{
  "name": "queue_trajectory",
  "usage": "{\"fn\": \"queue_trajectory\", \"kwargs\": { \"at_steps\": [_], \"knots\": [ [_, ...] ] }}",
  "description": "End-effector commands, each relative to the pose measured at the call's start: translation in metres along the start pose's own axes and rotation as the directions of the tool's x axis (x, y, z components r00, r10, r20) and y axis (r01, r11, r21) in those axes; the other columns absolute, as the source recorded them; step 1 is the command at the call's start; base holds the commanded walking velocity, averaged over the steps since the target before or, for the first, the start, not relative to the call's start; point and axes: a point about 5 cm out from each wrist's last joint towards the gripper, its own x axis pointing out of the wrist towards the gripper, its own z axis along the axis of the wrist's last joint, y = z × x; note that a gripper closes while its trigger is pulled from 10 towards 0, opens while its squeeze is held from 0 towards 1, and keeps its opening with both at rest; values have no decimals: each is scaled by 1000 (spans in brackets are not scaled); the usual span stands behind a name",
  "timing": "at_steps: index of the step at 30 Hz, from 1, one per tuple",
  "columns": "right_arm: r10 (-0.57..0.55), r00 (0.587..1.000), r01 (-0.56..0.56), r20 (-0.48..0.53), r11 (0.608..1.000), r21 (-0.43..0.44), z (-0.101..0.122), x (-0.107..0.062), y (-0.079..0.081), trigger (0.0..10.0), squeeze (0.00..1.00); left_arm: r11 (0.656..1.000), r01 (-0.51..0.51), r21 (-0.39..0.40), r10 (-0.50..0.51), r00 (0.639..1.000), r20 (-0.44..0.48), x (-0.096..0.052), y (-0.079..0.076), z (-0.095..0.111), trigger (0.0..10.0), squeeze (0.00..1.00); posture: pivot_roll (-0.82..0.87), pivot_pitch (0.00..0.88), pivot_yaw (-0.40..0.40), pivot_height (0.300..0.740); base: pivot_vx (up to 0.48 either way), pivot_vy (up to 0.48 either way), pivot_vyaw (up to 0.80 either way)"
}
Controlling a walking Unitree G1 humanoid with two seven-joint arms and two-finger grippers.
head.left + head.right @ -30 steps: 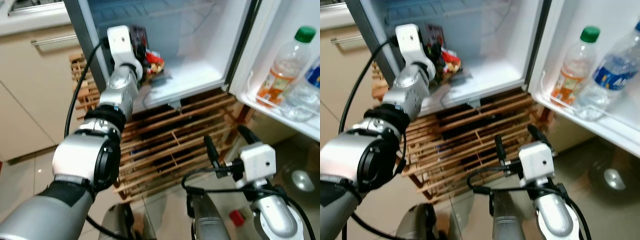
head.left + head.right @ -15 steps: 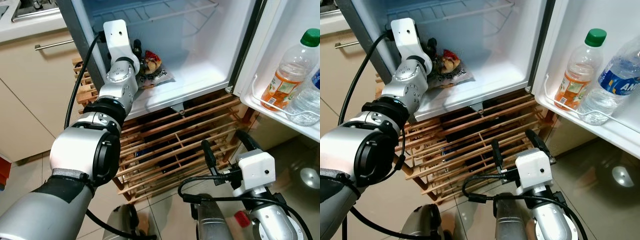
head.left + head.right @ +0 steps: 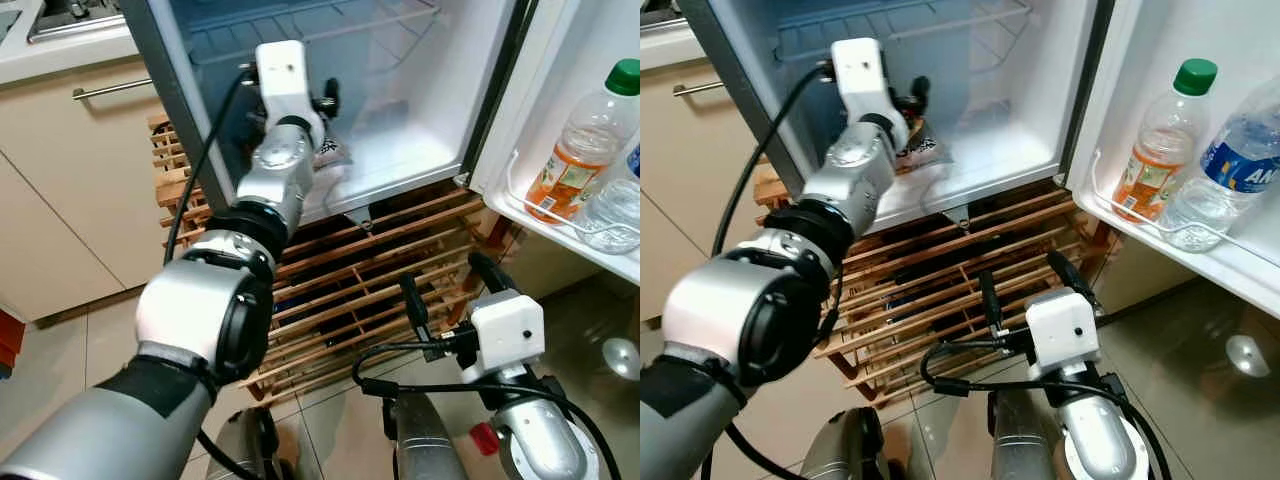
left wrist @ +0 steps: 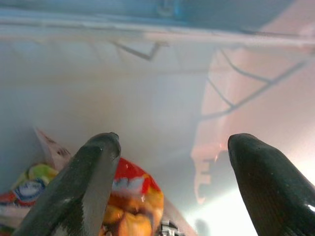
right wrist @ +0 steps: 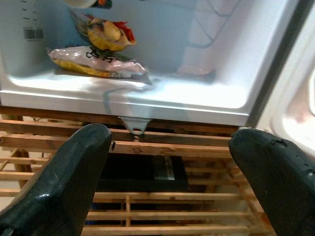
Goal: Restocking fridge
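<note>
Left hand (image 4: 167,162) inside fridge (image 3: 420,150), fingers spread wide, empty. Snack bags (image 5: 98,61) just below it on fridge floor, apparently released there for stocking. Right hand (image 5: 167,182) wide, empty, low before wooden rack (image 3: 350,290).

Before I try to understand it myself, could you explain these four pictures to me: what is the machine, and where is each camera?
This is a humanoid robot with two silver arms, standing before an open fridge. The two wide pictures come from cameras in its head, looking down. The left gripper reaches inside the fridge; its two black fingers are open and hold nothing. Just past them lie snack bags on the fridge floor. The right gripper waits low in front, also open and empty. The other two pictures come from cameras on the wrists, looking along the fingers. Two bottles stand in the door shelf. A wooden rack stands under the fridge.
</note>
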Motion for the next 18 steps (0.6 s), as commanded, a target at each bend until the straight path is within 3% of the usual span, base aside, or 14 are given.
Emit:
{"fn": "queue_trajectory", "kwargs": {
  "at_steps": [1,6,10,11,13,14,15,16,18],
  "knots": [
    [18,1000,-18,4,1000,16,-2,2,4,10000,0,999,9,37,-9,1000,11,-2,3,-3,10000,0,-316,37,98,635,0,0,0],
    [14,1000,-14,17,1000,24,-5,10,2,10000,0,991,91,98,-90,996,-13,-20,4,-33,10000,0,-289,0,109,635,0,0,0],
    [-95,995,95,-3,987,126,-14,22,-12,10000,0,968,249,8,-249,968,-19,-59,15,-66,10000,0,-261,0,134,635,0,0,0],
    [-95,995,95,-3,987,126,-14,22,-12,10000,0,968,249,8,-249,968,-19,-59,15,-66,10000,0,-261,0,134,635,0,0,0],
    [-182,983,184,-27,969,164,-23,29,-27,10000,0,953,304,15,-304,953,3,-89,29,-70,10000,0,-240,0,138,635,0,0,0],
    [-182,983,184,-27,969,164,-23,29,-27,10000,0,953,304,15,-304,953,3,-89,29,-70,10000,0,-240,0,138,635,0,0,0],
    [-223,974,227,-43,959,172,-29,32,-35,10000,0,943,329,52,-330,944,12,-113,40,-68,10000,0,-222,0,139,635,0,0,0],
    [-238,970,243,-49,955,170,-32,31,-38,10000,0,940,337,54,-338,941,10,-125,45,-66,10000,0,-216,0,138,635,0,0,0],
    [-246,968,252,-54,953,168,-34,32,-40,10000,0,939,340,55,-341,940,7,-131,47,-65,10000,0,-206,0,131,635,0,0,0]
  ]
}}
